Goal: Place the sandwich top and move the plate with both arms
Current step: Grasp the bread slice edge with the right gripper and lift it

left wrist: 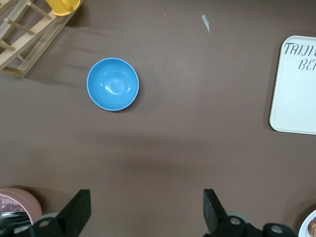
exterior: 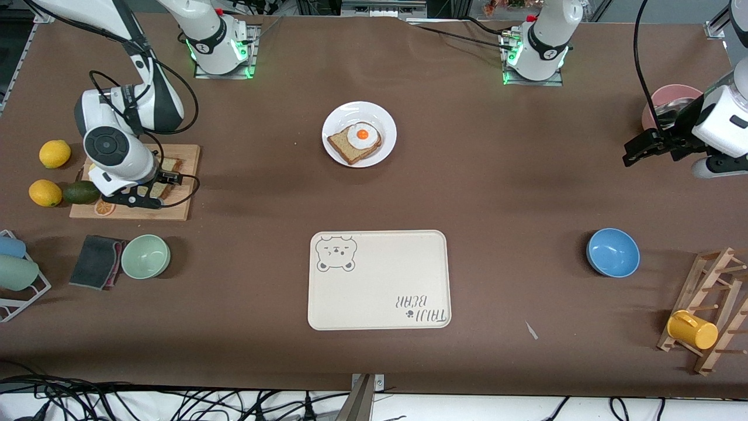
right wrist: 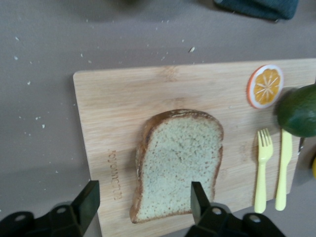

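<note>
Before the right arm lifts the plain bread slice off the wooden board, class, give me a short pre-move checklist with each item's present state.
1. Right gripper low over the sandwich top: ok.
2. Fingers straddle the slice, one each side: not ok, one is above the slice.
3. Grip made: not ok, jaws are apart, not clamped.
4. Slice lies flat on the cutting board, clear of the fork: ok.
5. Plate with the egg slice is uncovered, ready for the top: ok.
6. Left gripper waits open above bare table near the blue bowl: ok.
</note>
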`<state>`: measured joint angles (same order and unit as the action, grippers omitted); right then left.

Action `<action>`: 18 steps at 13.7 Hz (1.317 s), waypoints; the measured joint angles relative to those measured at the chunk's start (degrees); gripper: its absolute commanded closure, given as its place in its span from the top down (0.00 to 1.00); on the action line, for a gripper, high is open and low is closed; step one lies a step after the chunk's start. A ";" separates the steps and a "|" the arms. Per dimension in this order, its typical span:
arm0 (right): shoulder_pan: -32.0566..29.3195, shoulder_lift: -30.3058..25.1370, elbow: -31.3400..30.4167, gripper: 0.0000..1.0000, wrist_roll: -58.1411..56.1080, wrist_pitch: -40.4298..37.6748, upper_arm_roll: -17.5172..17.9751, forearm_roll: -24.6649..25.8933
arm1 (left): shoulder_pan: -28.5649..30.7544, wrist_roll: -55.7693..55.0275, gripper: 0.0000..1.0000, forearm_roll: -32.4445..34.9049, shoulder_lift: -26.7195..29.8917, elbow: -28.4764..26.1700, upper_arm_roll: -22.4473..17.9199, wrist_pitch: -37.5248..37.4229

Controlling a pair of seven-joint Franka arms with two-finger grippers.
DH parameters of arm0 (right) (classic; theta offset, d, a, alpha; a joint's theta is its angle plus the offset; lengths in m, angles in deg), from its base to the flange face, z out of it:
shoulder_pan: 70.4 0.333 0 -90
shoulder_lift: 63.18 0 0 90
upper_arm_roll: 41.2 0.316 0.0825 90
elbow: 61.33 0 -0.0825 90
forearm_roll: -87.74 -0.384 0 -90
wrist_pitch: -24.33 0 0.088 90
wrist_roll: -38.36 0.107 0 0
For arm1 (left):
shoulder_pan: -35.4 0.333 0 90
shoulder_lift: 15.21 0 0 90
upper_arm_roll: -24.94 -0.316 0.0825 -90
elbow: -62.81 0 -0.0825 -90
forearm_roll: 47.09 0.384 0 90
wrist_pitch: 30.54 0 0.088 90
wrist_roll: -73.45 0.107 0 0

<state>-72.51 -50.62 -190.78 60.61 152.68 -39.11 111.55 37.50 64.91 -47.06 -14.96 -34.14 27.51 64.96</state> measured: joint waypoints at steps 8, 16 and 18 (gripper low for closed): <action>-0.07 3.74 -0.94 0.73 0.20 4.09 -2.30 1.30 | -0.19 0.00 1.00 -0.32 0.04 0.82 0.02 -0.15; -0.09 6.09 -0.96 0.43 0.21 5.75 -3.30 1.31 | -0.20 0.00 1.00 -0.92 0.04 0.89 -0.01 -0.22; -0.10 6.41 -0.96 0.31 0.23 5.76 -3.53 1.31 | -0.11 0.00 1.00 -0.92 0.04 0.89 -0.19 -0.24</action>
<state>-72.60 -44.21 -191.74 60.84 158.44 -42.63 112.86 37.39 64.92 -47.99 -14.92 -33.25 27.32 64.72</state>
